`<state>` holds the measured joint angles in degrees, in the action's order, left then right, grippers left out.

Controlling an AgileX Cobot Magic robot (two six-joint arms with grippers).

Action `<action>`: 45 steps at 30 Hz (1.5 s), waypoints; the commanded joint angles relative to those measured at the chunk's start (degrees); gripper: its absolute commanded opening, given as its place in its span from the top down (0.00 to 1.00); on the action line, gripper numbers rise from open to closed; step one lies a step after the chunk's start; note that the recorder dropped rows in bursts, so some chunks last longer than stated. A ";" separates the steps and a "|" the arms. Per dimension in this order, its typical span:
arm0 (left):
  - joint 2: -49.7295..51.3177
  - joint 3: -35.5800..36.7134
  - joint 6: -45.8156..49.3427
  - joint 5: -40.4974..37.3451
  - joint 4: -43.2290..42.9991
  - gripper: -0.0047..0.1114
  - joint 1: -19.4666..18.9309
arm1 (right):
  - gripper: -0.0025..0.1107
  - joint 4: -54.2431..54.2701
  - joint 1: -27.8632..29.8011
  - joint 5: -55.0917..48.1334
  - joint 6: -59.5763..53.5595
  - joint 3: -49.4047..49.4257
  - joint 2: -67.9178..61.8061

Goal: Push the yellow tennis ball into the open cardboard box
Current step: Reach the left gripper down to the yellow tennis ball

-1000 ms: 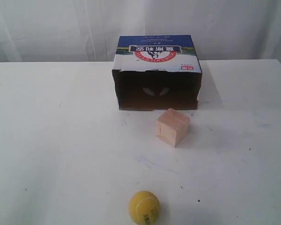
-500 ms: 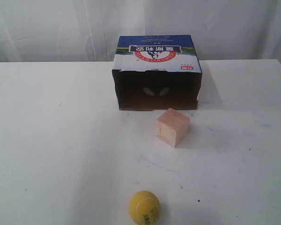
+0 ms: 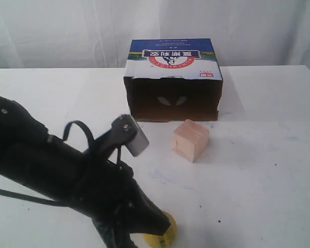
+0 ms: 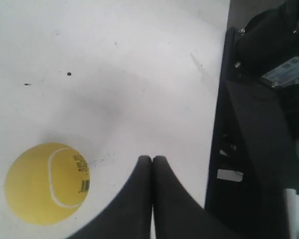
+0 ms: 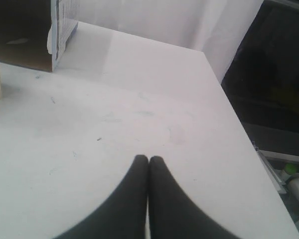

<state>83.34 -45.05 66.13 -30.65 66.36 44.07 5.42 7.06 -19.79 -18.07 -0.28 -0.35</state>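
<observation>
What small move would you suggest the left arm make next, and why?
Probably lower the shut left gripper behind the yellow tennis ball, on its side away from the open cardboard box: its tips are still well above the ball's height, and the wooden cube stands before the opening's right half, so aim left.

The yellow tennis ball (image 4: 46,183) looked matt and slightly fuzzy, with a dark printed patch. The open cardboard box (image 3: 173,77) was brown cardboard, and its printed top was a little glossy. The cube (image 3: 190,139) was pale, smooth wood. The surface (image 3: 258,170) was white and matt, with small dark specks. The left tool (image 4: 152,162) and the right tool (image 5: 148,160) looked like smooth, matt black plastic.
</observation>
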 commanded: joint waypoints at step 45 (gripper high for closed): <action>11.37 0.21 4.63 37.11 0.86 0.96 3.68 | 0.98 0.01 0.27 0.19 1.35 0.28 0.35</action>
<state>94.16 -45.61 70.71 6.96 67.20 47.72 5.42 7.06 -19.79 -17.12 -0.28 -0.35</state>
